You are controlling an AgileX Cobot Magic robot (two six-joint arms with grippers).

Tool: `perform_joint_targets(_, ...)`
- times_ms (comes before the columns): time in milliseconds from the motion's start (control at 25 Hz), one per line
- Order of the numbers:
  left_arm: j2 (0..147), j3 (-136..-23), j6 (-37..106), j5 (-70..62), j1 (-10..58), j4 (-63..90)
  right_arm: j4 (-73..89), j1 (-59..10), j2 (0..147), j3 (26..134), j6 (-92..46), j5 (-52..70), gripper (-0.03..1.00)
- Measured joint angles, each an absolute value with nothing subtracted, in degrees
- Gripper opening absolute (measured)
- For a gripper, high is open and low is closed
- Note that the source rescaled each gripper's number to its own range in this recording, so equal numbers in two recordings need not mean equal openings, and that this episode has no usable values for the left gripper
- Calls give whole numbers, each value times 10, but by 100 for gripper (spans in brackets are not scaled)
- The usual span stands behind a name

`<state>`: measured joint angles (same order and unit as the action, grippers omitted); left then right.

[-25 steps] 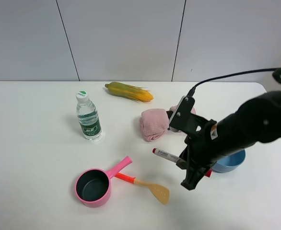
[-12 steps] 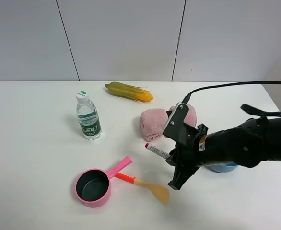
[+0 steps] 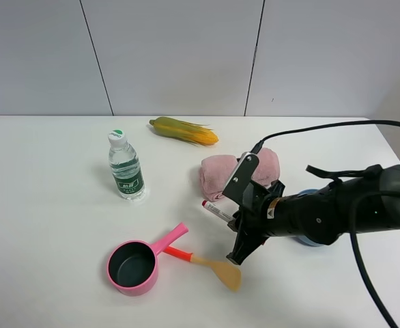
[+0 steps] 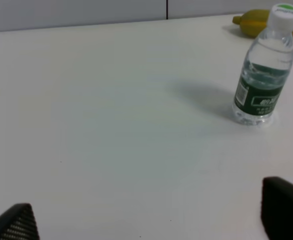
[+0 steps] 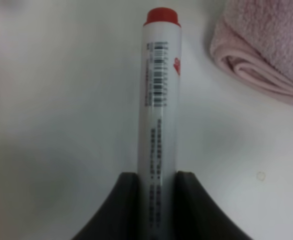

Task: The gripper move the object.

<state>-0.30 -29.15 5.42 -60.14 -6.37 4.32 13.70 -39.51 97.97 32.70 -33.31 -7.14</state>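
Note:
My right gripper [image 3: 236, 224] is shut on the white marker pen [image 3: 217, 212] with a red cap, held low over the table between the pink towel [image 3: 220, 175] and the spatula [image 3: 210, 265]. In the right wrist view the pen [image 5: 159, 105] runs straight out from between the two dark fingers [image 5: 127, 202], cap end away from them. The pen's cap points toward the bottle side. Only the tips of my left gripper's fingers [image 4: 281, 197] show in the left wrist view, wide apart and empty, over bare table near the bottle [image 4: 265, 67].
A water bottle [image 3: 125, 166] stands left of centre. A corn cob [image 3: 184, 130] lies at the back. A pink saucepan [image 3: 137, 264] and an orange-handled wooden spatula lie in front. A blue bowl [image 3: 308, 239] sits behind my right arm. The pink towel shows in the right wrist view [image 5: 266, 50].
My right arm has lowered and moved left with the pen in its grip, from beside the blue bowl to in front of the pink towel. Nothing else moved.

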Motion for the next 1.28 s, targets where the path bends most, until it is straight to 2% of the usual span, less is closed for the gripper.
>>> perform_joint_targets(720, -3, -292, 54, -601, -64, 43, 161, -395, 979, 327, -333, -62, 2)
perform_joint_targets(800, -3, -292, 54, -601, -64, 43, 161, -395, 973, 327, -333, -62, 14)
perform_joint_targets(920, -3, -292, 54, -601, -64, 43, 162, -395, 959, 327, -329, -62, 42)
perform_joint_targets(1000, -3, -292, 54, -601, -64, 43, 164, -395, 954, 327, -323, -61, 55)
perform_joint_targets(1120, -3, -292, 54, -601, -64, 43, 165, -395, 952, 327, -321, -58, 62)
perform_joint_targets(1280, -3, -292, 54, -601, -64, 43, 166, -395, 939, 326, -321, -35, 64)
